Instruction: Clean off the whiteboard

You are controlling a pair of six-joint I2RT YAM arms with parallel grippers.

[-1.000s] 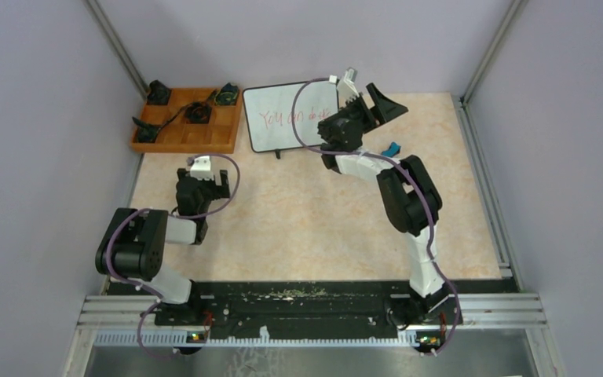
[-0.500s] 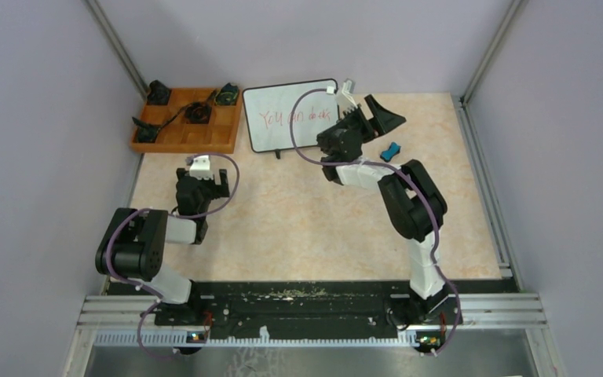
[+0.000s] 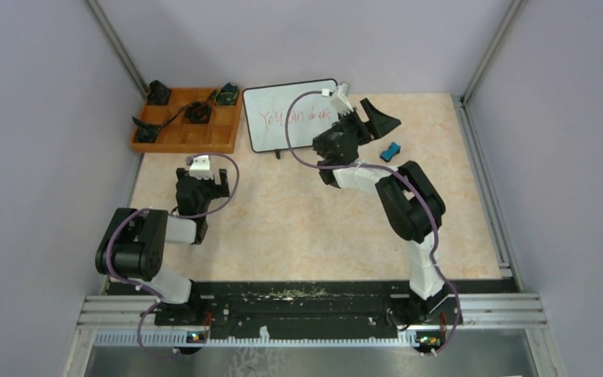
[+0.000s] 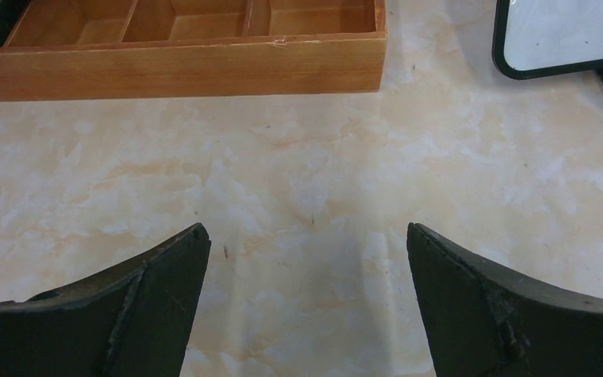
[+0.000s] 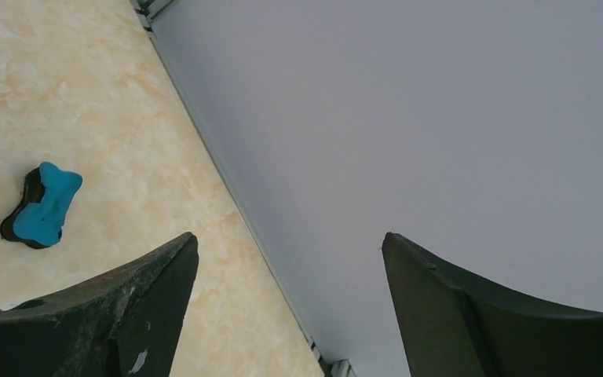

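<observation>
Starting nearest you, your left gripper (image 4: 305,236) hangs low over the table (image 4: 306,157), jaws wide and empty. Farther out, your right gripper (image 5: 289,239) is raised, its jaws also wide and holding nothing. The blue eraser (image 5: 41,204) lies near it. Lower squarely over the eraser and close across its narrow waist. The whiteboard (image 3: 271,106) stands at the far edge, its red writing unwiped.
</observation>
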